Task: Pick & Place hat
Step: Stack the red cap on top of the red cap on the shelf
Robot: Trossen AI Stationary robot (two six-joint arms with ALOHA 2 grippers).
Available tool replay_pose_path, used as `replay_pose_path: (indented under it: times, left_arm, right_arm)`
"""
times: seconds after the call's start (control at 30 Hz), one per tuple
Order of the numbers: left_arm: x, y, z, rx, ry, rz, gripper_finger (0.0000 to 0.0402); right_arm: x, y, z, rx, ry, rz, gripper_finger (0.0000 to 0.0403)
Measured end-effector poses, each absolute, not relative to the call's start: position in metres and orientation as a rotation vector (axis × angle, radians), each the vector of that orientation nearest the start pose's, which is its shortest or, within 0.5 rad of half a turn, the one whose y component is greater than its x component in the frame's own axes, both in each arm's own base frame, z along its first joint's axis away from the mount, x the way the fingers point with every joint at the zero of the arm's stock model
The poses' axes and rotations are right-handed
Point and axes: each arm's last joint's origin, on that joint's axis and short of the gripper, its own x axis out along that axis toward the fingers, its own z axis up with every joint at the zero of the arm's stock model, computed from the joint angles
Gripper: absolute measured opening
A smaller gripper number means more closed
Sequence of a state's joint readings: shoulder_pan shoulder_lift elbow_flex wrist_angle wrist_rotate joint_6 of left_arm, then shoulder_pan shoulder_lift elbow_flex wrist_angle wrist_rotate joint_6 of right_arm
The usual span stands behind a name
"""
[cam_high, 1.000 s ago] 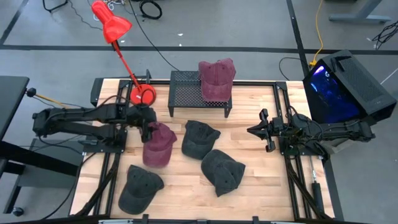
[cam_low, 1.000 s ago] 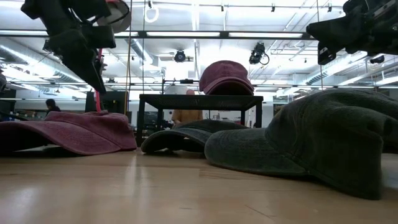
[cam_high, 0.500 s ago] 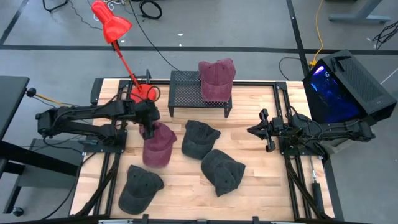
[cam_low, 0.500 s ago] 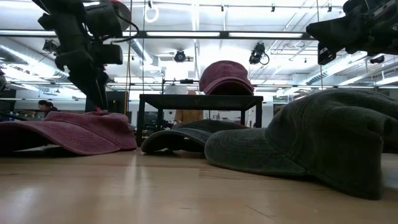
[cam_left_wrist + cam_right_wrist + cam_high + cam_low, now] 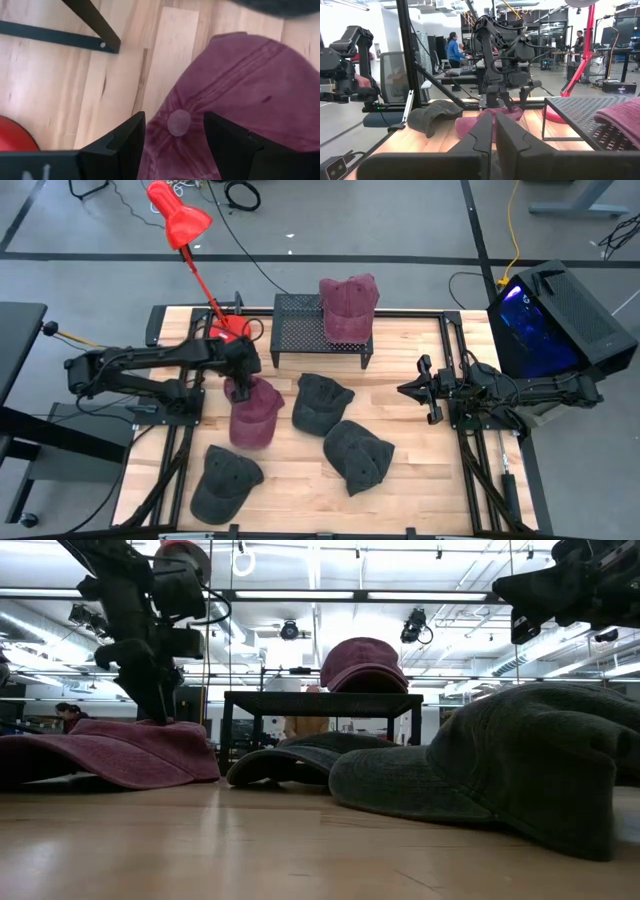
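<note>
While the right gripper (image 5: 424, 389) is held pressed together well apart at the table's right side, the left gripper (image 5: 174, 142) is spread directly above the maroon hat (image 5: 254, 412), whose crown button sits between its fingers.

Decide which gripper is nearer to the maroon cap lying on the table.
Left. The left gripper straddles the top button of the maroon cap, open. The right gripper waits far off at the table's right side, shut.
</note>
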State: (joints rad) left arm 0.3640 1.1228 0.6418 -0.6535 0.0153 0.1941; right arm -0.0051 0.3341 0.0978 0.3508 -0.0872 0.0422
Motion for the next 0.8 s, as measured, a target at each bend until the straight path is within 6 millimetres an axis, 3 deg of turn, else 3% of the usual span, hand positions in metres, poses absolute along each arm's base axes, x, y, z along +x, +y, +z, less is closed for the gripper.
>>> replay_pose_path:
  times: [0.33,0.8]
  left_arm:
    - [0.1822,0.0716,0.1867,-0.065,1.171,0.193,0.0196]
    - [0.1823,0.0714,0.1864,-0.069,1.172,0.187,0.0079]
  right_arm:
    - [0.1188,0.0019,0.2021,0.037,-0.113,0.084,0.0023]
    - [0.1188,0.0019,0.2021,0.037,-0.112,0.084,0.0023]
